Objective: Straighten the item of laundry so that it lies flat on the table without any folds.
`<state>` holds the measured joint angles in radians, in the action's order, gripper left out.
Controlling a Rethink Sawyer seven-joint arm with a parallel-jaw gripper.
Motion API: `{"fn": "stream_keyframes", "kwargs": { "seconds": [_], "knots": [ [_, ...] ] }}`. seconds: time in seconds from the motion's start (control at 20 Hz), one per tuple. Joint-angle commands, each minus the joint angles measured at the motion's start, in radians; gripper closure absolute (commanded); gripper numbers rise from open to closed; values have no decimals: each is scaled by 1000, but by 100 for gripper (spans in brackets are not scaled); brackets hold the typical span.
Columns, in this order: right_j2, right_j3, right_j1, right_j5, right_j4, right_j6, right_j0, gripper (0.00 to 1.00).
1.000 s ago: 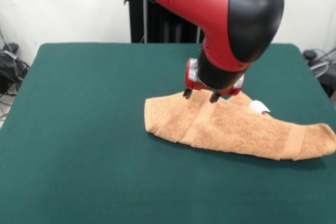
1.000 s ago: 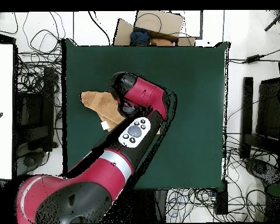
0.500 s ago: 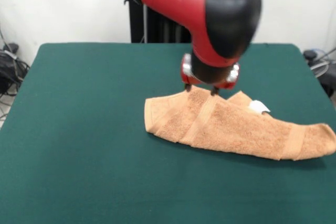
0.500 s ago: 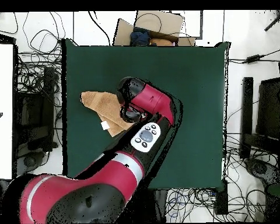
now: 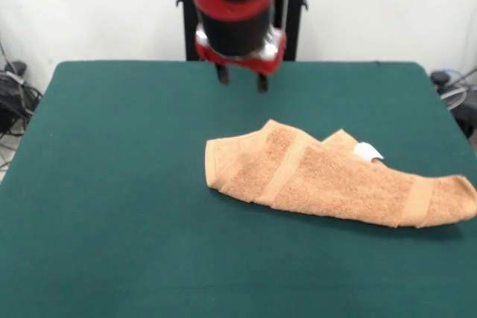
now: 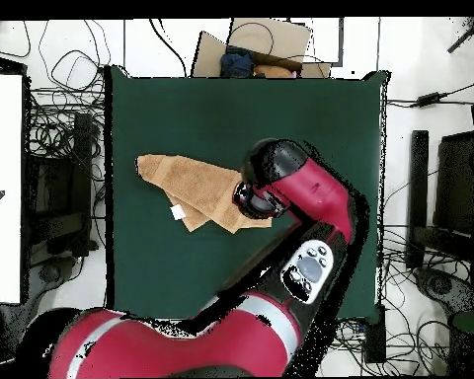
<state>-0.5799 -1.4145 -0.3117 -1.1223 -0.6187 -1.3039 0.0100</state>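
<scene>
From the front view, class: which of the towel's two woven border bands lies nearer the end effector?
The band crossing the towel's wider folded end; the other band sits near the narrow end, farther from the end effector.

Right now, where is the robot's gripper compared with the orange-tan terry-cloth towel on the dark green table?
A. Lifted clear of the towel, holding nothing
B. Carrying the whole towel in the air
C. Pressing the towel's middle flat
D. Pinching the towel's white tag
A: in the front view the gripper hangs open and empty above the dark green table, while the still-folded orange-tan terry-cloth towel lies apart from it.
</scene>
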Motion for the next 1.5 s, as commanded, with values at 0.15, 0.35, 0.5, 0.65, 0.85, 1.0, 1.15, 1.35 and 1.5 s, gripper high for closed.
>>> {"fn": "stream_keyframes", "kwargs": {
  "seconds": [0.15,0.35,0.5,0.65,0.85,1.0,1.15,1.35,1.5],
  "knots": [
    [155,-136,-114,-80,24,-127,-46,0],
    [202,-194,-121,17,-24,-113,-62,0],
    [240,-238,-125,75,-58,-104,-70,0],
    [277,-259,-117,121,-89,-95,-84,0],
    [326,-302,-119,180,-135,-83,-101,0],
    [363,-332,-118,233,-162,-66,-115,0],
    [392,-349,-115,274,-158,-64,-131,0],
    [432,-370,-112,330,-151,-71,-150,0],
    [460,-377,-104,370,-145,-80,-163,0]
  ]
}}
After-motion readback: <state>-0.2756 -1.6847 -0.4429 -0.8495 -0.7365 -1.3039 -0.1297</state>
